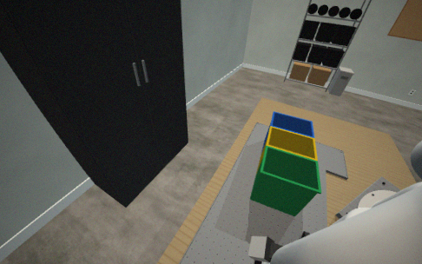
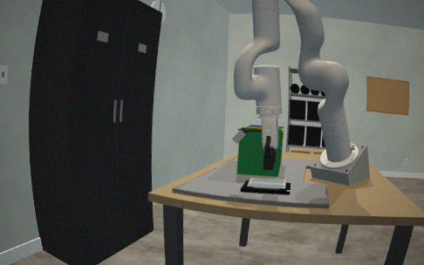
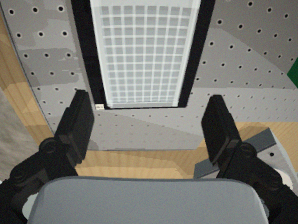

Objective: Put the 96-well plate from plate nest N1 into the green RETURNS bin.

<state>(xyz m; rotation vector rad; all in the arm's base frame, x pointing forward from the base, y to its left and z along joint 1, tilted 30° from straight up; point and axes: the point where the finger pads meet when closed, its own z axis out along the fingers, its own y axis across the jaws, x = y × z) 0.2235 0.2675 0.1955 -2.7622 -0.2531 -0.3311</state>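
Note:
The white 96-well plate (image 3: 145, 46) lies flat in its black plate nest (image 3: 143, 36) on the grey perforated mat; it also shows in the exterior view (image 2: 267, 182) near the table's front. My gripper (image 3: 149, 106) is open and empty, with its two dark fingers spread wider than the plate. It hangs a little above the plate and just to one short end of it. In the exterior view the gripper (image 2: 269, 160) points down in front of the green bin (image 2: 256, 152). The green bin (image 1: 288, 179) stands upright, nearest of the row.
A yellow bin (image 1: 292, 142) and a blue bin (image 1: 293, 124) stand upright in line behind the green one. The arm's base (image 2: 340, 167) sits on the table's right side. A black cabinet (image 2: 90, 126) stands left of the table.

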